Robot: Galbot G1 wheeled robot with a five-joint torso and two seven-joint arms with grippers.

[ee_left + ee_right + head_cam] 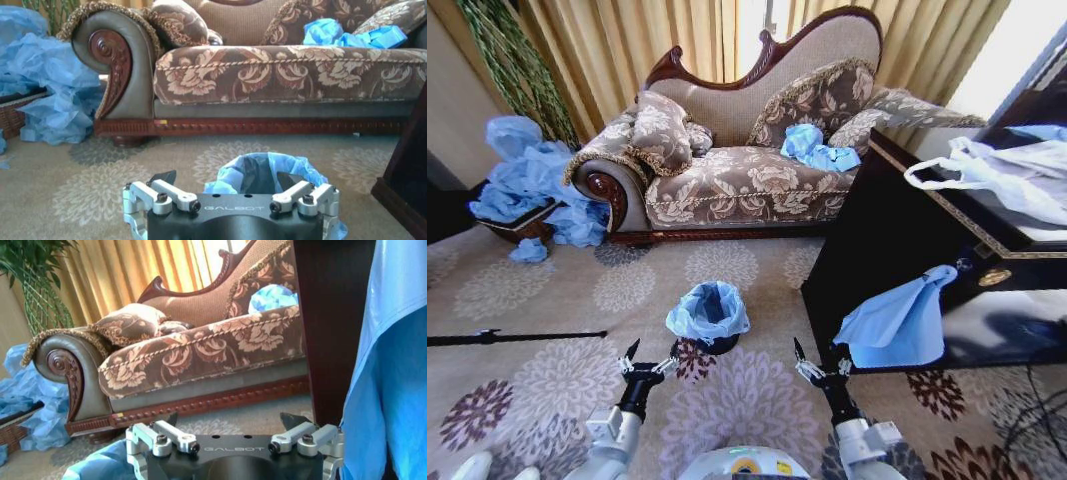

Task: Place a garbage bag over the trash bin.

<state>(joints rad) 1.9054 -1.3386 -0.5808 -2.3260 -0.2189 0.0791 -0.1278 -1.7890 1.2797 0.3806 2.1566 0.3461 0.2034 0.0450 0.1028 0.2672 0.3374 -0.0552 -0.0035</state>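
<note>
Both the left gripper (645,362) and right gripper (818,370) are held wide near the trash bin (717,345), whose garbage bag (708,310) should be tucked evenly.

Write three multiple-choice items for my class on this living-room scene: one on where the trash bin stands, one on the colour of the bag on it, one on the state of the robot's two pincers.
1. Where does the trash bin stand?
A. on the sofa
B. on the carpet before the robot
C. on the dark cabinet

2. What colour is the garbage bag on it?
A. white
B. black
C. light blue

3. How are the pincers?
A. both open and empty
B. left shut on the bag
C. both shut

Answers: 1 B, the carpet lies under it. 2 C, blue film drapes over its rim. 3 A, the left pincer and right pincer show spread fingers holding nothing.
</note>
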